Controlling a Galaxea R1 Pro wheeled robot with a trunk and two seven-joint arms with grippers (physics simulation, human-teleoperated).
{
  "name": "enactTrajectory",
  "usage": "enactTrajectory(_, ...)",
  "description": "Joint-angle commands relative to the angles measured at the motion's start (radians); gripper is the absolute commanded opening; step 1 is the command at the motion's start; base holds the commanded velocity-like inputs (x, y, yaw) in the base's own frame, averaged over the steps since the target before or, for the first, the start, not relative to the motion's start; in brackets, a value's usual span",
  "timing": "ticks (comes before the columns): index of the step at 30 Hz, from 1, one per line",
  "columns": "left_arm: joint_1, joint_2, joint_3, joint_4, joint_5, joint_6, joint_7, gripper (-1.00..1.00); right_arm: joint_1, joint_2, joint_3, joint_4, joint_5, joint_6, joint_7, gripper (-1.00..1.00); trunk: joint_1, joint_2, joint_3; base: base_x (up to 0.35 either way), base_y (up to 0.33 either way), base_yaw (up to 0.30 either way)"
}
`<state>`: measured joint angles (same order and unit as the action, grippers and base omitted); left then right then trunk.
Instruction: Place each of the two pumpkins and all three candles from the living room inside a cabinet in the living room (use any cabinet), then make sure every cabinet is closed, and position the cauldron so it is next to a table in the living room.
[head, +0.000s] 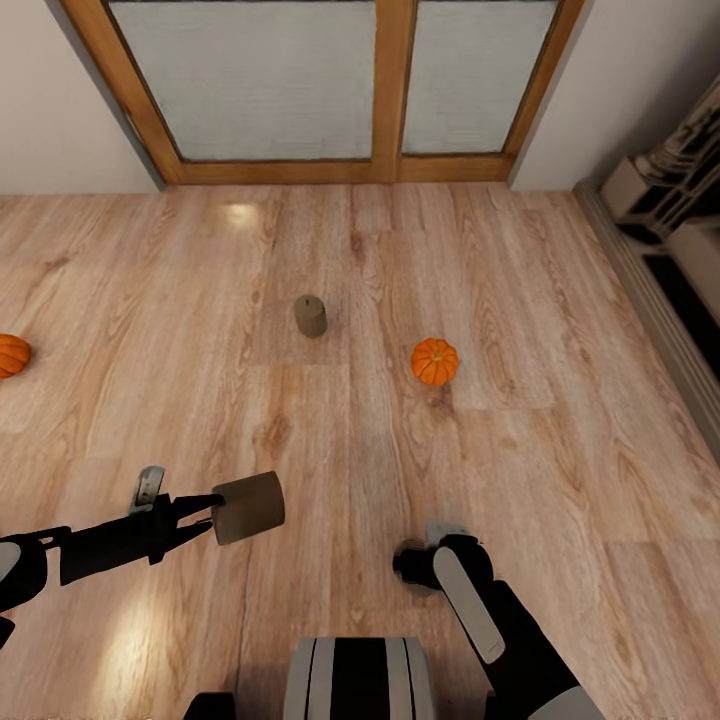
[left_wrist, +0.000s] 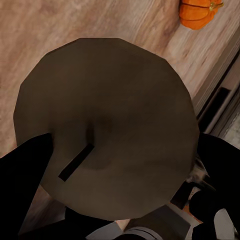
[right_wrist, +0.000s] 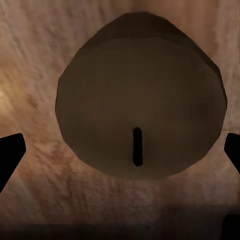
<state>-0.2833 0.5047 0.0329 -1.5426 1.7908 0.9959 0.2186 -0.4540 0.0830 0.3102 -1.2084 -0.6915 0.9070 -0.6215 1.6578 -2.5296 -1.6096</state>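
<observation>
My left gripper (head: 218, 506) is shut on a grey-tan candle (head: 249, 507), held sideways above the wood floor; its flat wick end (left_wrist: 105, 130) sits between the black fingers (left_wrist: 25, 172). My right gripper (head: 412, 563) points down, open, and its fingers (right_wrist: 10, 155) stand wide on either side of a second candle (right_wrist: 140, 95) upright on the floor. A third candle (head: 310, 316) stands farther ahead. One pumpkin (head: 435, 361) lies to its right, and another pumpkin (head: 12, 355) is at the left edge. The cabinet, table and cauldron are out of view.
A wood-framed glass door (head: 385, 90) closes off the far wall. A pale carved fireplace surround (head: 670, 190) and its raised hearth edge (head: 650, 300) run along the right. My own base (head: 358, 680) is at the bottom. Open floor lies between the objects.
</observation>
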Motion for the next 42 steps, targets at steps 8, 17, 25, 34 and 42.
enactTrajectory(8,0.000,0.000,0.001,-0.001,0.013,0.003,0.010,-1.00,-0.001,0.000,0.001,0.004,-0.010,-0.018,-0.010,1.00,0.001,-0.001,-0.008,0.000,0.000,0.000)
enactTrajectory(17,0.000,0.000,0.001,-0.001,0.013,0.003,0.010,-1.00,-0.001,0.000,0.000,0.008,-0.012,-0.033,-0.010,1.00,0.001,-0.001,-0.008,0.000,0.000,0.000)
enactTrajectory(25,0.000,0.000,0.000,-0.001,0.013,0.003,0.010,-1.00,-0.001,-0.001,0.000,0.051,-0.010,-0.036,-0.012,1.00,0.001,-0.001,-0.008,0.000,0.000,0.000)
enactTrajectory(34,0.000,0.000,0.001,-0.001,0.013,0.003,0.010,-1.00,-0.001,-0.002,0.000,0.056,-0.008,-0.036,-0.012,1.00,0.001,-0.001,-0.008,0.000,0.000,0.000)
enactTrajectory(42,0.000,0.000,0.001,-0.001,0.013,0.003,0.010,-1.00,-0.001,-0.002,0.000,0.058,-0.008,-0.036,-0.012,1.00,0.001,-0.001,-0.008,0.053,0.000,0.000)
